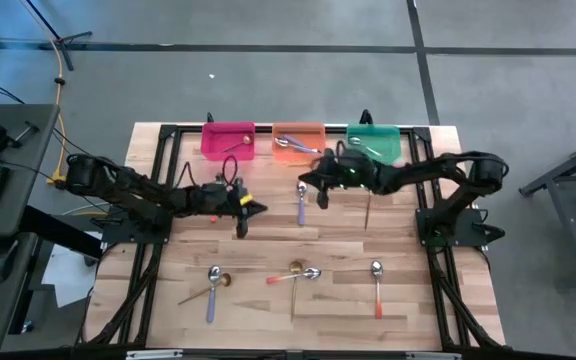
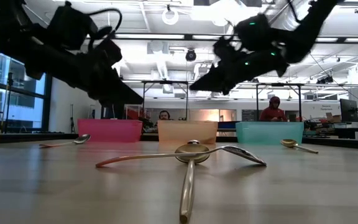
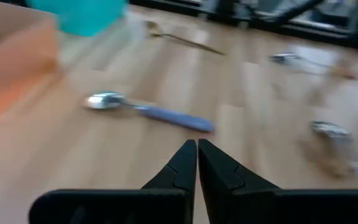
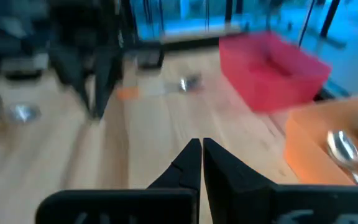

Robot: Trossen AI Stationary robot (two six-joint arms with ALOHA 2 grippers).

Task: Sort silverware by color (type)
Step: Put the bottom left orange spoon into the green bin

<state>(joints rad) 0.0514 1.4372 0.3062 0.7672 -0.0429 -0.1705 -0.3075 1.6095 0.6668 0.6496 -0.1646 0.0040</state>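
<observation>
Left gripper (image 1: 258,209) hovers over the wooden table (image 1: 268,300) in front of the pink bin, fingers pressed together with nothing between them in its wrist view. Right gripper (image 1: 303,183) hangs just in front of the orange bin, jaws also together and empty. Both sit either side of the purple-handled spoon (image 1: 301,207), which lies flat and alone mid-table near the bins; it is the nearest loose piece to both.

Containers: three plastic bins line the far edge. The pink bin (image 1: 228,140) holds one spoon, handle leaning toward the front wall; colour hard to tell. The orange bin (image 1: 299,142) holds at least one silver-bowled spoon with a purple-looking handle. The teal bin (image 1: 373,143) holds a spoon or two, type unclear.

Still loose on the table: a thin gold spoon (image 1: 368,210) just in front of the teal bin, an orange-handled spoon (image 1: 377,288) near the front right, a crossed pile of gold and orange-handled spoons (image 1: 298,274) at front centre, and a purple-handled spoon crossed with a gold one (image 1: 212,283) at front left. Sorting looks less than half done.
</observation>
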